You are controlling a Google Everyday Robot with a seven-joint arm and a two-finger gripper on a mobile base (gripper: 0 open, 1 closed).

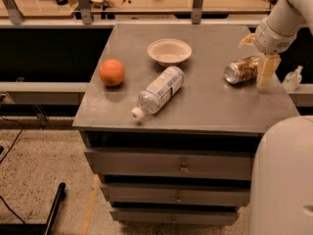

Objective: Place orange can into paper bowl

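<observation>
The orange can (241,71) lies on its side at the right of the grey cabinet top (205,106), silver end facing left. The paper bowl (169,51) stands upright and empty at the back middle, well left of the can. My gripper (255,61) hangs from the white arm at the upper right and is down at the can's right end. It is open. One pale finger (267,70) stands in front of the can and the other (246,40) shows behind it. The can's right end is hidden by the near finger.
A round orange fruit (112,72) sits at the left. A clear plastic bottle (158,90) with a white cap lies on its side in the middle, between the fruit and the can. A small clear bottle (293,78) stands off the right edge. The robot's white body (283,180) fills the lower right.
</observation>
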